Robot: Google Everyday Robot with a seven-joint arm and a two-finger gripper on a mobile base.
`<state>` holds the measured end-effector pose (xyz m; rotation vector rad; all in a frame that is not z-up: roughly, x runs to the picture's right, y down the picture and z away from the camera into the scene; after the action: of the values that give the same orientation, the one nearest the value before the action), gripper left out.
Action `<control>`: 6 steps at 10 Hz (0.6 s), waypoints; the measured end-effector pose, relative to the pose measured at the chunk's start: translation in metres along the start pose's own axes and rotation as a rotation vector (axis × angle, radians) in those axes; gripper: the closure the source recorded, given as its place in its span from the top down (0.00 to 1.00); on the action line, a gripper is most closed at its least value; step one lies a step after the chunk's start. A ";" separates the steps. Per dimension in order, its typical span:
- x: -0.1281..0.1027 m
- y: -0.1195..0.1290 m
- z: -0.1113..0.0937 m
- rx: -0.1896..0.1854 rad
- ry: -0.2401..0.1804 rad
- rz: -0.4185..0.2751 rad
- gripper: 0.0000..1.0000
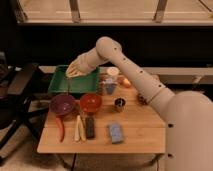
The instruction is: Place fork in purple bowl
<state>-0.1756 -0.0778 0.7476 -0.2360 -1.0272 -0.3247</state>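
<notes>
The purple bowl (pixel 62 104) stands at the table's left, in front of the green tray (pixel 85 88) and beside the orange-red bowl (pixel 91 102). My gripper (pixel 72 73) hovers over the left half of the tray, behind and slightly right of the purple bowl and well above it. It is shut on the fork (pixel 69 85), a thin grey utensil hanging down from the fingers towards the tray floor. The arm reaches in from the right, over the back of the table.
In front of the bowls lie a red chilli (pixel 61 128), pale cream sticks (pixel 79 128), a dark bar (pixel 90 127) and a blue pad (pixel 116 132). A small dark cup (pixel 120 103), a glass (pixel 109 86) and a white cup (pixel 113 72) stand mid-table. A black chair (pixel 15 95) sits at left.
</notes>
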 end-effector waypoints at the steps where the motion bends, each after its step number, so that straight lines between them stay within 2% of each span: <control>1: 0.002 0.009 0.017 -0.020 -0.022 0.006 0.06; 4: 0.012 0.029 0.042 -0.056 -0.058 0.045 0.12; 6: 0.017 0.045 0.062 -0.079 -0.108 0.107 0.38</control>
<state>-0.2007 -0.0176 0.7911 -0.3817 -1.1049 -0.2580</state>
